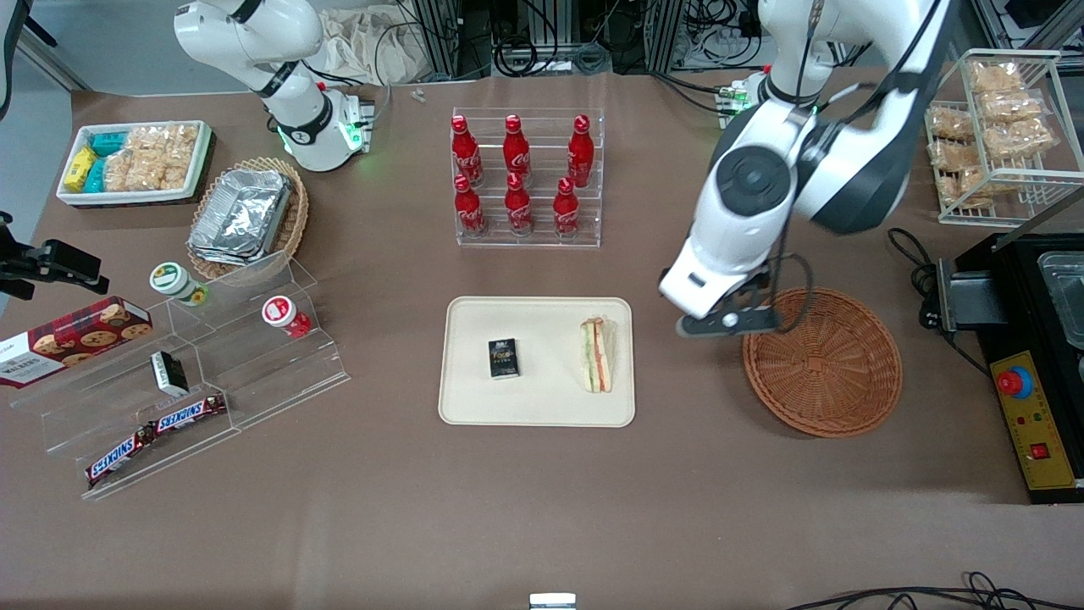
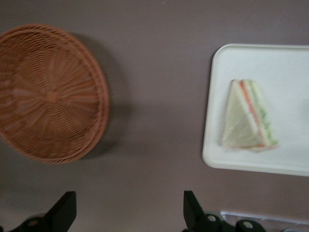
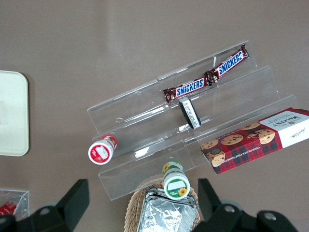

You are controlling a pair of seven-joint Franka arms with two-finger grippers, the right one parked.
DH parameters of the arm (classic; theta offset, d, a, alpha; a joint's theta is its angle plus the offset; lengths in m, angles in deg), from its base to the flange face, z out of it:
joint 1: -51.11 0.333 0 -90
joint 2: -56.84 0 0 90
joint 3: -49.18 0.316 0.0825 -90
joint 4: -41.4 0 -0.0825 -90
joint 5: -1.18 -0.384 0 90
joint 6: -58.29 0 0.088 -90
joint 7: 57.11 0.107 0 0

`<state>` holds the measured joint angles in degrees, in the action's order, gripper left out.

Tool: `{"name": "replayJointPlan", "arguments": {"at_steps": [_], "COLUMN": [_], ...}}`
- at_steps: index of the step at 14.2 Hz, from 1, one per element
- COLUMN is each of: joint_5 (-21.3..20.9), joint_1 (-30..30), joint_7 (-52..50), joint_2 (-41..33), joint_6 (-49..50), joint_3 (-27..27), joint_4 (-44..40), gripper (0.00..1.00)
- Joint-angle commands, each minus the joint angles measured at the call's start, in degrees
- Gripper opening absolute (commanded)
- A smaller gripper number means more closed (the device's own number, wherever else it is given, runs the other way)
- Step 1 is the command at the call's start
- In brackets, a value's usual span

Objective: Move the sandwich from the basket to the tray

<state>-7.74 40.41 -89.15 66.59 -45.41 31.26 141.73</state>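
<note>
While nothing is held between them, the black fingers [image 2: 63, 209] of the left arm's gripper [image 1: 730, 321] are spread wide above bare brown tabletop, between the round reddish-brown woven wicker basket [image 1: 834, 373] and the large cream-beige rectangular tray [image 1: 474, 398]. The wedge-shaped triangular sandwich [image 1: 596, 354] is seen lying on the tray, near the tray edge closest to the fingers; pale bread faces up, and green and orange-pink filling layers are shown along one long side. A small black box [image 1: 503, 358] is also laid on the tray, farther from the fingers.
</note>
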Motion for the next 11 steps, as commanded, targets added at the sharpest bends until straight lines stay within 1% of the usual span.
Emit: {"name": "replayJointPlan", "arguments": {"at_steps": [1,3,5,6,8,11], "joint_5": [1.0,4.1,6.7,6.9,6.7,6.4], "joint_1": [6.0,11.2,16.1,18.1,19.7,20.3], "joint_7": [8.2,16.3,24.6,27.7,31.2,31.7], "joint_2": [-5.0,-5.0,-4.7,-4.7,-4.4,-1.6], "joint_6": [3.1,6.7,7.6,7.7,8.2,9.5], "joint_3": [-0.3,-0.2,-0.2,-0.2,-0.2,-0.1], "joint_4": [1.6,-1.7,-3.5,-3.6,-5.0,-9.8], "gripper": [1.0,1.0,1.0,1.0,1.0,1.0]}}
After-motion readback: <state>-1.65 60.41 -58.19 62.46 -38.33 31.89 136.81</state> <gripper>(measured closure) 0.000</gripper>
